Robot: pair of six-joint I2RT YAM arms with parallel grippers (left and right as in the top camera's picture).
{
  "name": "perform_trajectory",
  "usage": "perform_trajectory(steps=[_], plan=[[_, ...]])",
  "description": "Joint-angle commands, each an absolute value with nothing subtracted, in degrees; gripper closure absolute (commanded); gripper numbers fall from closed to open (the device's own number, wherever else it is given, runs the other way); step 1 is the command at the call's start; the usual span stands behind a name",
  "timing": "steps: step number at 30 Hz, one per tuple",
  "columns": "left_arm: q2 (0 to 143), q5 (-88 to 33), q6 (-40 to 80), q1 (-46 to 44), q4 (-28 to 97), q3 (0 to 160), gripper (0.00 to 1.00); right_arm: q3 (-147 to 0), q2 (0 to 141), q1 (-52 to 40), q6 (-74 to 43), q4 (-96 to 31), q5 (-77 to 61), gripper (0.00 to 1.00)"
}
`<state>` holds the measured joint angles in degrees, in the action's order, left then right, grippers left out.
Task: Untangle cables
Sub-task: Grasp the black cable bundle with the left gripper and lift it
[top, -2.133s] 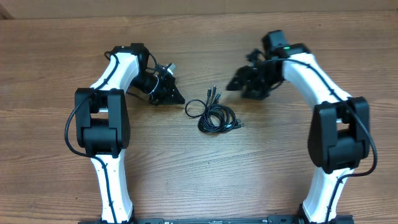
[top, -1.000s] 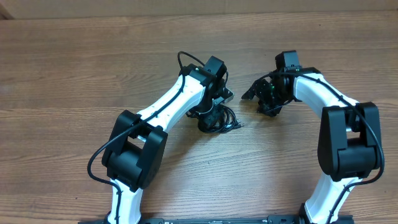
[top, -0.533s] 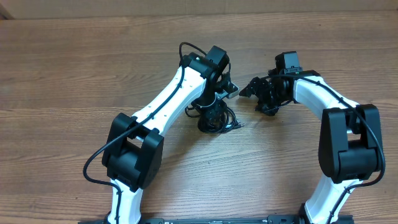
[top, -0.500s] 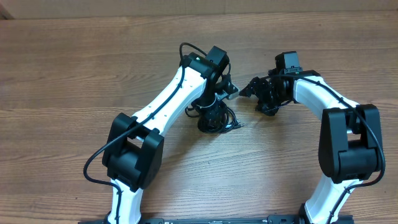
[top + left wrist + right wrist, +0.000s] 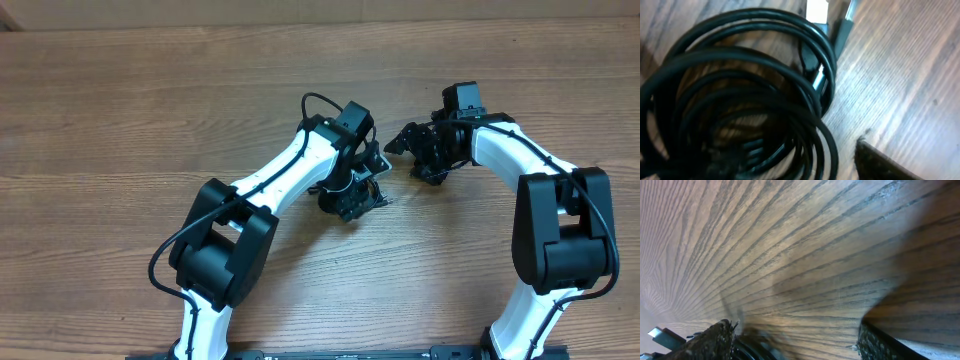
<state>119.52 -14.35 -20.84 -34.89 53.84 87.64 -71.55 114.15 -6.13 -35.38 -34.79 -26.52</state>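
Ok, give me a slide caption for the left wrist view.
Coiled black cables on the wooden table, close up.

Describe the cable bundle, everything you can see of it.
The cables are thin, glossy black, rubbery-looking cords wound into loose overlapping loops, not yet separated. A dark plug end sticks out at the coil's edge. The bundle lies flat on the wooden table. From overhead, the left arm hides most of it.
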Motion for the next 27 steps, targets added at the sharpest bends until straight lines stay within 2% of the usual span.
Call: perform_trajectory(steps=[1,3,8,14,19,22,27], plan=[[120.0,-14.6,-20.8,-34.9,52.9,86.3,0.43,-68.5,118.0,-6.4,-35.0,-34.9,-19.5,0.22],[120.0,-14.6,-20.8,-34.9,52.6,86.3,0.45,-68.5,118.0,-6.4,-35.0,-35.0,-19.5,0.22],[120.6,-14.6,-20.5,-34.9,52.0,86.2,0.56,-68.5,118.0,-6.4,-35.0,-35.2,-19.5,0.22],[120.8,-14.6,-20.6,-34.9,49.9,84.5,0.58,-68.5,118.0,-6.4,-35.0,-35.2,-19.6,0.22],[120.8,-14.4,-20.6,-34.9,47.3,81.6,0.69,-68.5,118.0,-6.4,-35.8,-34.9,-19.6,0.22],[120.8,-14.4,-20.6,-34.9,47.1,80.9,0.8,-68.5,118.0,-6.4,-35.8,-34.6,-19.5,0.22],[120.8,-14.5,-20.6,-34.9,47.1,80.9,0.79,-68.5,118.0,-6.4,-35.8,-34.9,-19.5,0.22]])
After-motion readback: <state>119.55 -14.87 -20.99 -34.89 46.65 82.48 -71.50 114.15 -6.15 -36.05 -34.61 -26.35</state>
